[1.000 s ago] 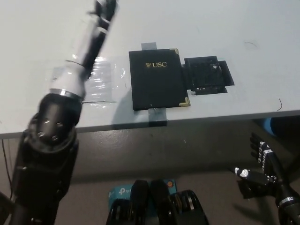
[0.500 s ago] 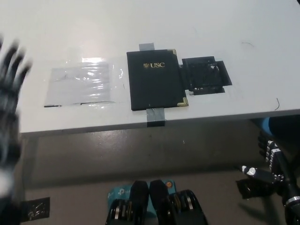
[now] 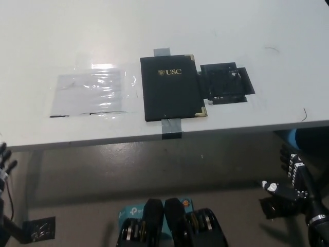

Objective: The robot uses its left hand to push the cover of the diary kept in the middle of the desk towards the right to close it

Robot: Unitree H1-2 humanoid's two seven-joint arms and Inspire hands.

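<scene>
The black leather-look diary with gold "USC" lettering is lying closed and flat mid-way along the white surface, near its front edge. Clear plastic sleeve sits just left of the diary, and a black taped patch touches its right side. Left robot hand is barely in frame, well below the diary, can't tell its fingers. Right robot hand hangs low right of it, loosely spread, holding nothing.

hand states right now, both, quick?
Left hand: at the lower left edge below the desk, holding nothing; open or shut cannot be told.
Right hand: low at the right, open, empty.
</scene>
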